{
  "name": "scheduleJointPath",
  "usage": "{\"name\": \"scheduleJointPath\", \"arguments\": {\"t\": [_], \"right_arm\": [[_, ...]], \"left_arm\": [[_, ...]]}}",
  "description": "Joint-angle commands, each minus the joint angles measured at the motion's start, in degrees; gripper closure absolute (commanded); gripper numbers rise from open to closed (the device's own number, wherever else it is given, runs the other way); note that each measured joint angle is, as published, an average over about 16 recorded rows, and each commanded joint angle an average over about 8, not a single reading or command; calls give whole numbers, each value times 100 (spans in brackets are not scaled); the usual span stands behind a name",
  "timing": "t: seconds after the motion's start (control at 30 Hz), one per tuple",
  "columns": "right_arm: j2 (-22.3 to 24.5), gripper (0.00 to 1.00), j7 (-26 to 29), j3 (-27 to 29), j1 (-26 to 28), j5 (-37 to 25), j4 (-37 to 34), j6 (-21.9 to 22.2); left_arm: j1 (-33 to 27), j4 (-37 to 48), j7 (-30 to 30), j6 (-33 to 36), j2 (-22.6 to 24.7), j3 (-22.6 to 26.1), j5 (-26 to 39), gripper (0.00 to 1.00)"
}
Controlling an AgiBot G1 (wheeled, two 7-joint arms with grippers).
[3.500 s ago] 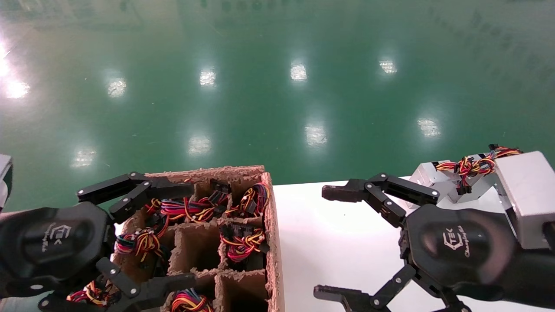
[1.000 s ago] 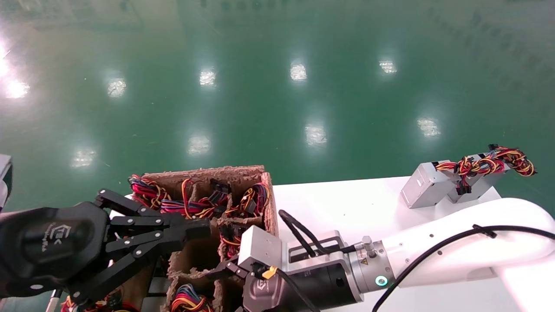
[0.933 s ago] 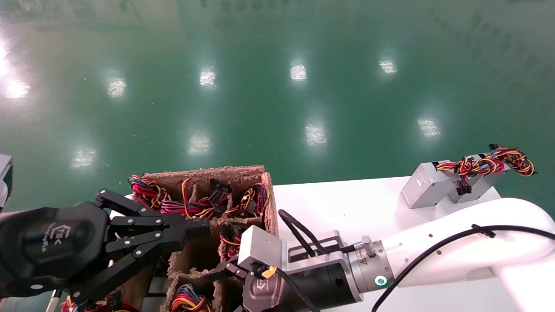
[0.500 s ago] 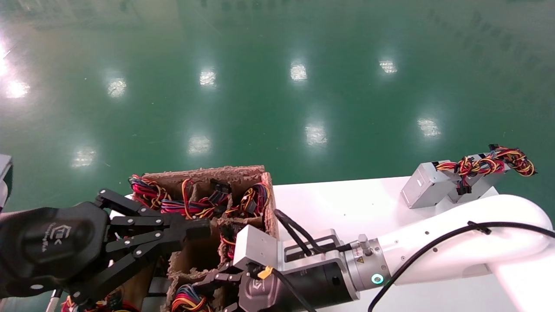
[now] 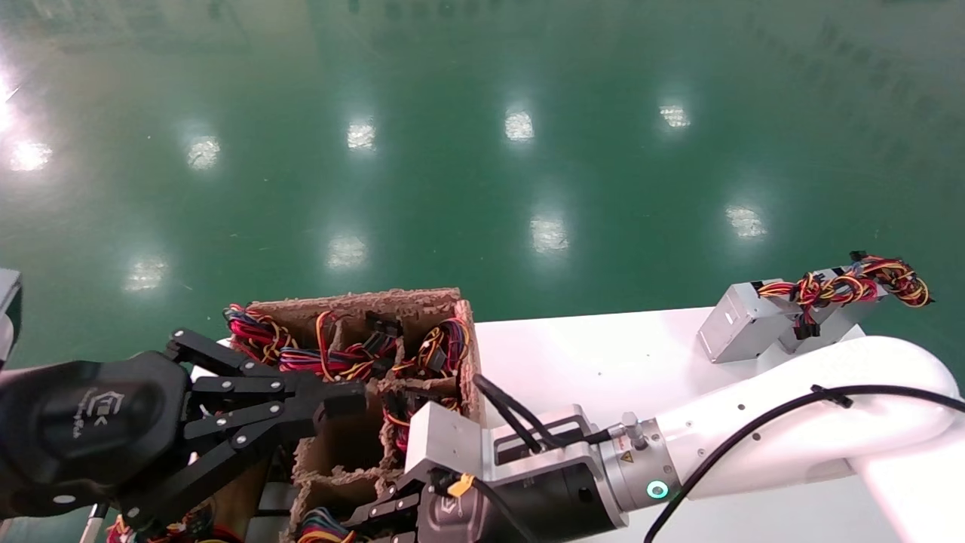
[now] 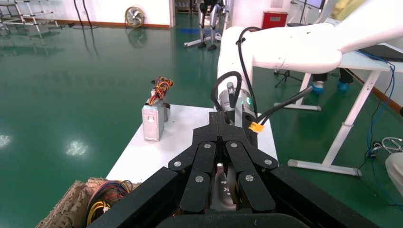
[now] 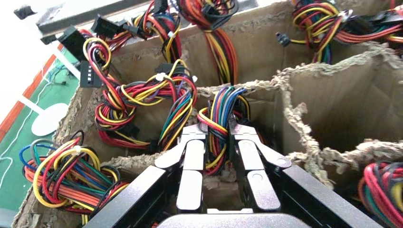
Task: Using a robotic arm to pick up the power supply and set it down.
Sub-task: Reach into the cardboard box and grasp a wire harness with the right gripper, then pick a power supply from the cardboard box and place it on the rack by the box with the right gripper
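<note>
White table (image 5: 603, 354) carries a brown partitioned cardboard box (image 5: 422, 302) to the left of the working jaws; two silver power supply units (image 5: 742, 324) sit well off to the far right of them, and the left wrist view shows them standing upright on the table's far end. The robotic arm (image 5: 791, 430), the right one, lies across the table with its green ring lit, its right gripper (image 7: 217, 145) dipped into a box cell near the box's near edge. Head view gives only the wrist, the silver block and the roots of the fingers; the fingertips are cut off there. Right wrist view supplies the rest: the jaws stand narrowly apart with a wire bundle (image 7: 221, 114) of red, yellow, blue and black leads between the two silver-tipped pads, and they are still closing on the leads. The power supply body belonging to that bundle is hidden down in the cell; only its wiring shows between the jaws. Neighbouring cells on either side of the jaws hold more coloured wire loops (image 7: 66, 166). The left gripper (image 6: 222, 142) hangs over the box's left part, jaws pressed together with nothing between them.
</note>
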Motion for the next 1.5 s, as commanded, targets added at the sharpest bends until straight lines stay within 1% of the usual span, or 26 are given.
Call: {"name": "scheduleJointPath", "arguments": {"t": [0.03,0.2,0.5,0.73,0.87,1.0,1.3,1.5], "right_arm": [[24,100,10,17,-9,20,12,6],[69,100,20,127,-86,269,-40,-48],[81,100,-26,449,-205,1027,-455,-305],[108,100,-91,746,-199,1750,-926,-735],[195,100,-98,844,-202,2234,-1049,-986],[364,100,-97,785,-201,2655,-943,-1072],[775,100,-207,443,-155,3385,-599,-1091],[975,100,-309,305,-135,4153,-497,-1105]], "left_arm": [[0,0,0,0,0,0,0,100],[0,0,0,0,0,0,0,100],[0,0,0,0,0,0,0,100],[0,0,0,0,0,0,0,100],[0,0,0,0,0,0,0,100],[0,0,0,0,0,0,0,100],[0,0,0,0,0,0,0,100],[0,0,0,0,0,0,0,100]]}}
